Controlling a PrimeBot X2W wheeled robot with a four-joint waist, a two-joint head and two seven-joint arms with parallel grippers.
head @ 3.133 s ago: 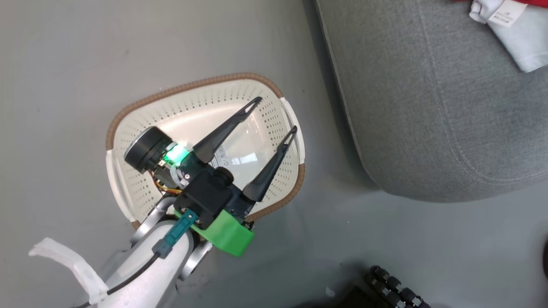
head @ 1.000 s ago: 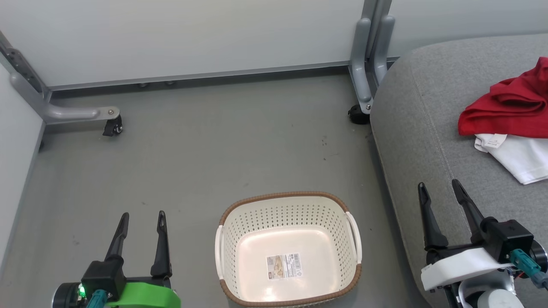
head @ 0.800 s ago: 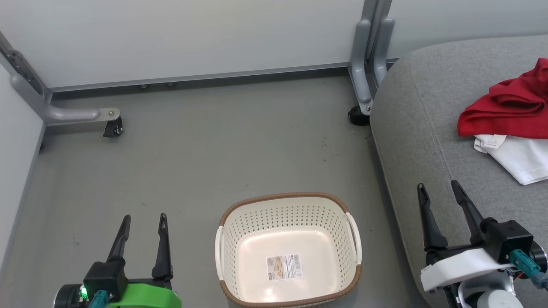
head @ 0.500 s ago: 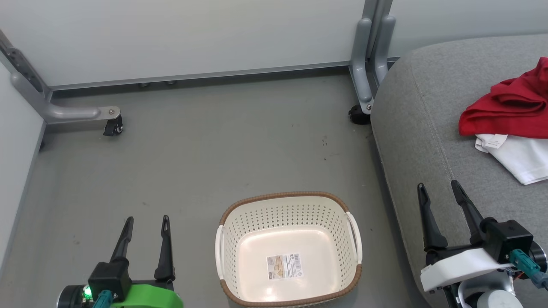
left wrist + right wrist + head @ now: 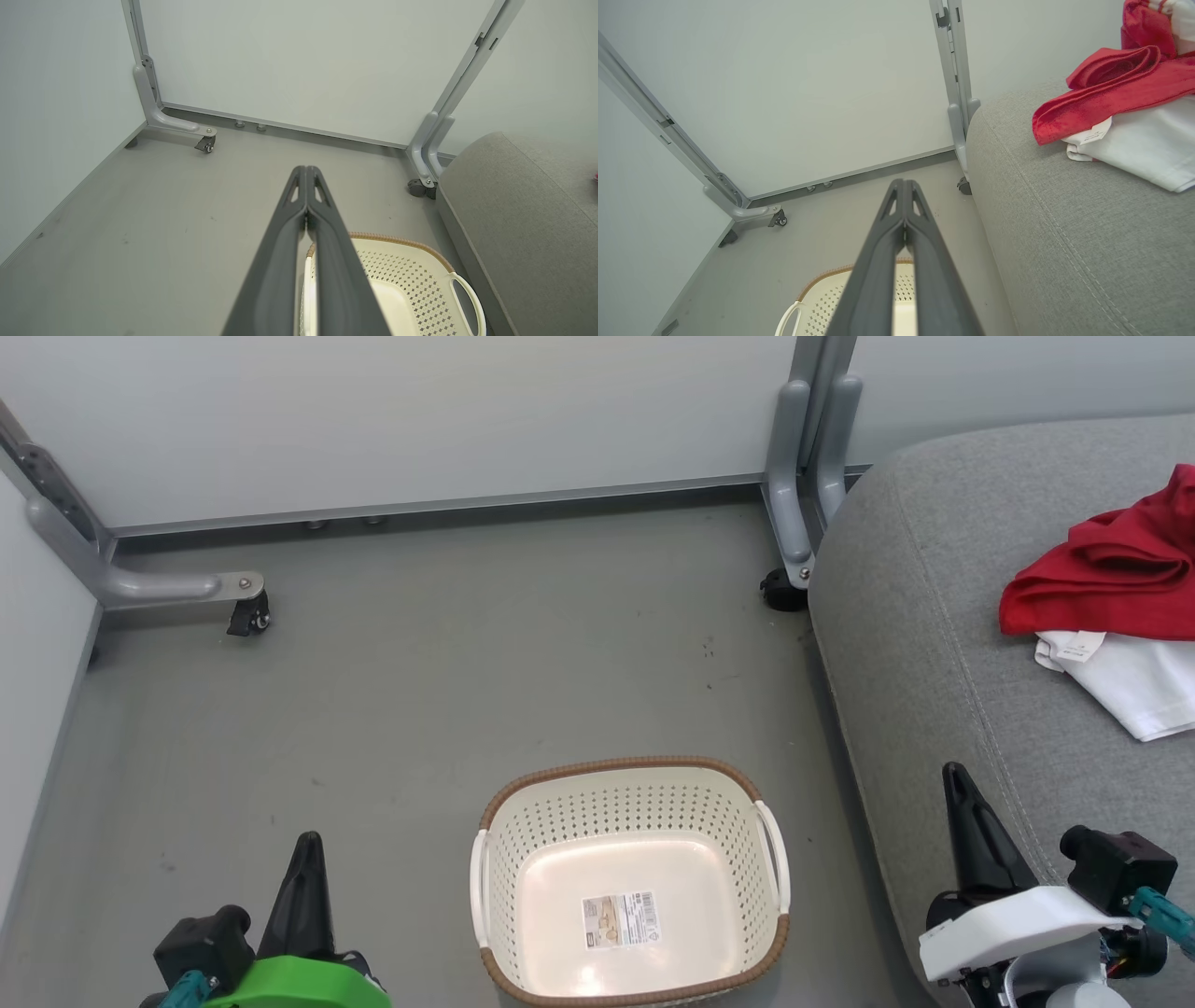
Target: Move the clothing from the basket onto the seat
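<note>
Over on the seat (image 5: 915, 616) at my right, I'm watching the clothing (image 5: 1102, 583) lying heaped, judging it soft, light and best pinched at a raised fold, while the basket (image 5: 607, 767) is sitting empty and the left gripper (image 5: 306, 845) and right gripper (image 5: 956, 779) are hanging, jaws closed on nothing.

Left hand (image 5: 306, 842), right hand (image 5: 953, 773) — fingers together, no longer apart
</note>
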